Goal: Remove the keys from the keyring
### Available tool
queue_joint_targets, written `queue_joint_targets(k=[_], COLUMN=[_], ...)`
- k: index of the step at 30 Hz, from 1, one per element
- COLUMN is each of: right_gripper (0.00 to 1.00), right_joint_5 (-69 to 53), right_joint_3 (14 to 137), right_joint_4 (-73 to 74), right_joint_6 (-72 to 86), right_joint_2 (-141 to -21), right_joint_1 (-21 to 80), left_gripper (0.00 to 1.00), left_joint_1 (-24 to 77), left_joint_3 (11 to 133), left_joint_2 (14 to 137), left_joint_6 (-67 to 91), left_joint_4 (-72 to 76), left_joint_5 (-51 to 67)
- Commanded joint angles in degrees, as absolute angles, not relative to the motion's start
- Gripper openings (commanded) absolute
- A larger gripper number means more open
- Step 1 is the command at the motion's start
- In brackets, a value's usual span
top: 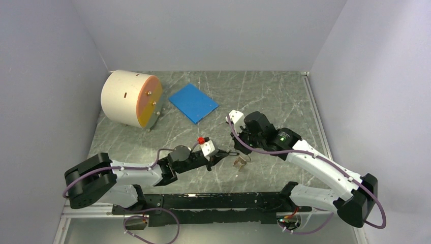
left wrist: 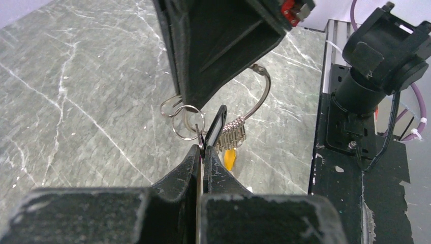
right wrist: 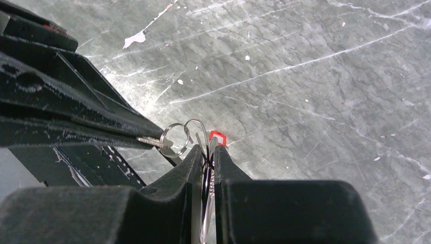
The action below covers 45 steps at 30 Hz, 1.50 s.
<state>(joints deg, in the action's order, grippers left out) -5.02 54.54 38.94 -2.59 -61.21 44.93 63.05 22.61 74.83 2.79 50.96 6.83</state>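
Note:
The keyring (left wrist: 262, 91), a thin silver wire loop, hangs well above the table between my two grippers. On it are a small split ring (left wrist: 186, 122), a black-headed key (left wrist: 216, 125), a coiled metal piece and an orange tag (left wrist: 229, 158). In the right wrist view the tag shows red (right wrist: 217, 137) beside the split ring (right wrist: 173, 140). My left gripper (left wrist: 202, 149) is shut on a thin silver key blade (right wrist: 150, 141) that passes through the split ring. My right gripper (right wrist: 206, 150) is shut on the keyring wire, with something black between its fingers. In the top view the bunch (top: 239, 162) hangs between both grippers.
A white cylinder with an orange face (top: 132, 98) lies at the back left. A blue square pad (top: 193, 102) lies behind the grippers. A black rail (top: 213, 201) runs along the near edge, and grey walls enclose the marbled table (top: 284, 96).

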Motion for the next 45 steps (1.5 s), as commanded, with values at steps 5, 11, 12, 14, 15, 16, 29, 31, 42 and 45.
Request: queue_joint_targets(k=[5,11,12,14,15,16,29,31,42,45], right_gripper=[0.00,0.00,0.00,0.00,0.00,0.00,0.00,0.00,0.00,0.00], right_joint_5=[3.1,1.6,1.7,1.6,1.8,1.9,-3.5,-6.4,-11.3,-13.7], right_joint_3=[55.9,54.7,54.5,53.7,53.1,52.4,42.0,40.5,38.0,37.4], right_joint_4=[28.3,26.2,25.9,24.6,23.7,22.6,10.2,7.9,0.4,-1.5], right_joint_6=[-2.0,-2.0,-2.2,-2.2,-2.2,-2.1,-1.8,-1.1,2.0,3.2], right_joint_2=[-59.3,-58.7,-58.4,-57.5,-56.7,-56.1,-47.4,-45.9,-43.6,-42.8], right_joint_1=[42.5,42.5,42.5,42.5,42.5,42.4,36.7,34.6,32.0,30.7], left_gripper=[0.03,0.03,0.03,0.03,0.03,0.02,0.02,0.02,0.03,0.03], left_joint_1=[68.2,68.3,68.3,68.3,68.3,68.3,65.2,64.1,64.0,63.7], left_joint_3=[25.6,26.7,26.9,27.0,27.0,27.1,21.7,21.5,24.6,24.4], left_joint_2=[77.3,78.6,78.7,79.3,79.7,80.0,77.0,76.9,81.4,81.9], left_joint_6=[0.7,-1.0,-0.8,-0.6,-0.4,-0.4,5.7,6.6,8.9,9.9], left_joint_4=[44.2,44.6,44.6,45.2,45.5,45.6,55.0,55.6,54.6,55.5], left_joint_5=[17.2,20.2,20.8,22.1,22.5,22.8,29.3,31.6,35.3,34.7])
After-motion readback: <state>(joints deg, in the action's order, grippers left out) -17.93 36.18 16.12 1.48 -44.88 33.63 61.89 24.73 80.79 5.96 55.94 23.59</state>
